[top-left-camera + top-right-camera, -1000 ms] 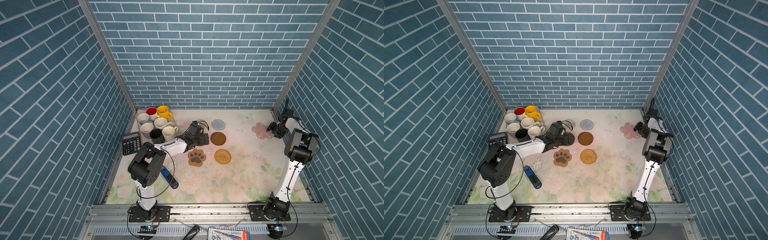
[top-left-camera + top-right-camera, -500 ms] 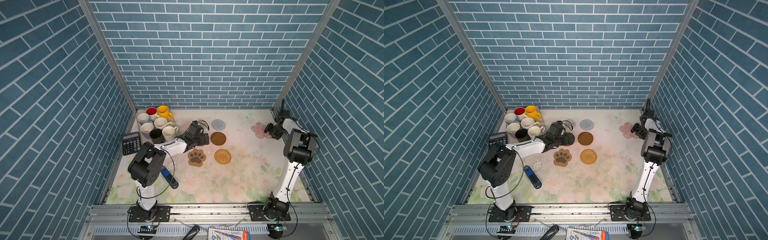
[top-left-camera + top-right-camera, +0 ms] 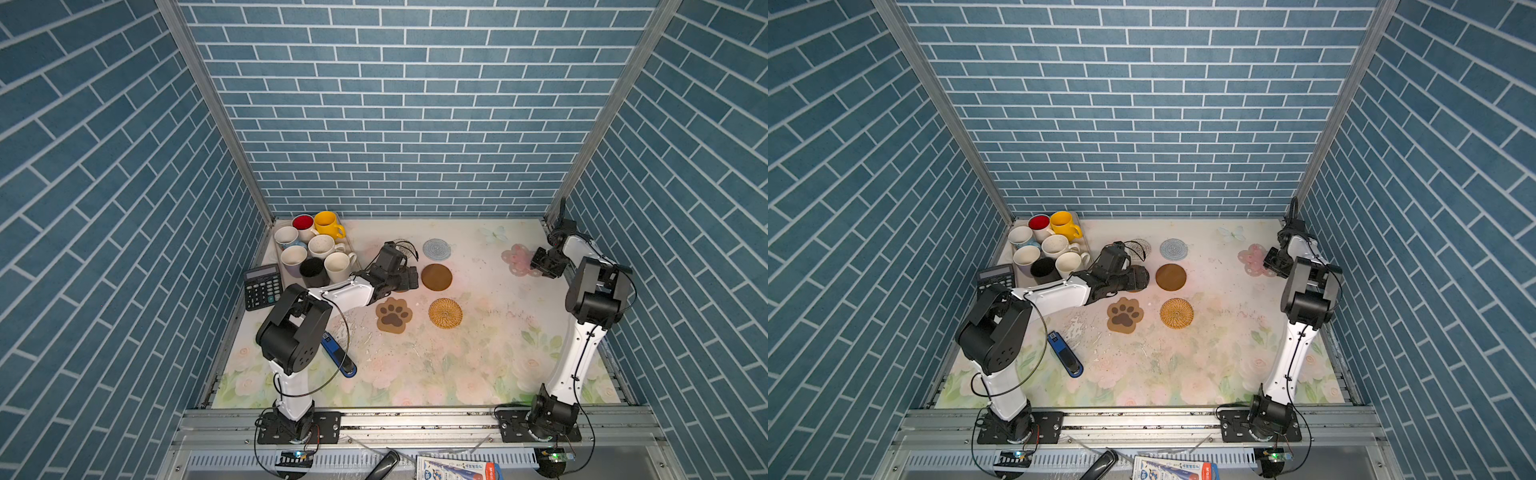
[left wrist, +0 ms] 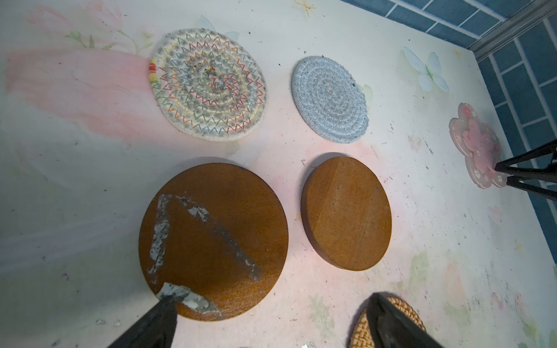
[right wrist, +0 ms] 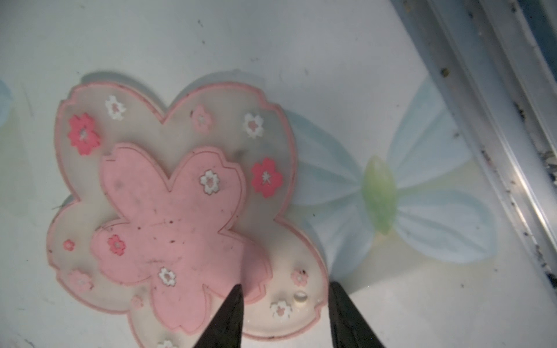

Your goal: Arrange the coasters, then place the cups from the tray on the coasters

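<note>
Pink flower coaster (image 5: 168, 217) edge inside parted right pincer (image 5: 286, 286), packet (image 3: 453, 473) marked HB

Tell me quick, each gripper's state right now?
Left gripper: open, empty, over brown disc coaster.
Right gripper: jaws astride a petal of the pink flower-shaped coaster; grip cannot be told.

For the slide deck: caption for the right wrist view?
Right gripper open over a petal edge of the pink flower coaster.

The right gripper (image 5: 286, 286) has shifted slightly at the edge of the pink flower coaster (image 5: 168, 211). Its jaws have narrowed and now straddle one petal's rim.
</note>
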You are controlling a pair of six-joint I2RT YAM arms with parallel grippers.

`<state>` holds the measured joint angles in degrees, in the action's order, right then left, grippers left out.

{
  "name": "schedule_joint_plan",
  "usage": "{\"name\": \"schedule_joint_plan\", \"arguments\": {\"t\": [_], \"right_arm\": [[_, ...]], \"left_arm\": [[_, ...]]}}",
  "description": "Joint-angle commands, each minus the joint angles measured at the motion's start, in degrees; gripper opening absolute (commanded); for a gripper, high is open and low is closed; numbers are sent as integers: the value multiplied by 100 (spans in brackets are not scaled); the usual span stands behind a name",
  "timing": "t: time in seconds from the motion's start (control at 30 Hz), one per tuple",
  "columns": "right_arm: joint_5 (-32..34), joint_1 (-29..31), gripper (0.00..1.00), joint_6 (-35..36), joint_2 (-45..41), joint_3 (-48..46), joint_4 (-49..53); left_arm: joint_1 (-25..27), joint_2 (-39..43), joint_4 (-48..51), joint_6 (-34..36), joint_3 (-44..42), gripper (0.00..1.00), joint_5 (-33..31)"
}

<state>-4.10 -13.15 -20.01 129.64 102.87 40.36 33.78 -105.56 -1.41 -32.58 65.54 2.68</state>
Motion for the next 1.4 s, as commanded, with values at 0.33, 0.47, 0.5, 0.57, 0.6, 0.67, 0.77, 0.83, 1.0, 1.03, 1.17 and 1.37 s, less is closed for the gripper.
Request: {"name": "schedule_joint_plan", "arguments": {"t": [0.33, 0.47, 0.5, 0.57, 0.6, 0.67, 0.77, 0.83, 1.0, 1.03, 1.17, 1.37], "right_arm": [[302, 146, 28, 146, 460, 316, 466], [432, 207, 15, 189, 477, 330, 481], [470, 218, 13, 188, 482, 330, 477], [516, 242, 9, 186, 491, 329, 474], [518, 242, 7, 180, 480, 322, 463], [509, 247, 1, 181, 471, 322, 467], [415, 242, 0, 182, 442, 295, 457], [336, 258, 0, 189, 405, 252, 443], [349, 368, 0, 319, 227, 73, 441], [357, 398, 0, 346, 175, 25, 442], [320, 559, 0, 408, -122, -302, 313], [314, 875, 0, 454, -598, -868, 197]], "left_arm": [[-63, -12, -39, -3, -76, 99, -13], [-86, -11, -69, -20, -119, 99, 12], [-93, -9, -83, -21, -128, 99, 13], [-99, -9, -100, -36, -153, 99, 14], [-107, -8, -97, -45, -155, 99, 22], [-108, 8, -99, -47, -173, 99, 22], [-106, 49, -105, -63, -199, 99, 22], [-106, 65, -105, -73, -217, 99, 31], [-103, 182, -97, -100, -267, 99, 31], [-108, 221, -88, -100, -286, 99, 16], [-108, 367, -55, -99, -344, 99, -30], [-107, 611, -45, -117, -484, 99, -57]]}}
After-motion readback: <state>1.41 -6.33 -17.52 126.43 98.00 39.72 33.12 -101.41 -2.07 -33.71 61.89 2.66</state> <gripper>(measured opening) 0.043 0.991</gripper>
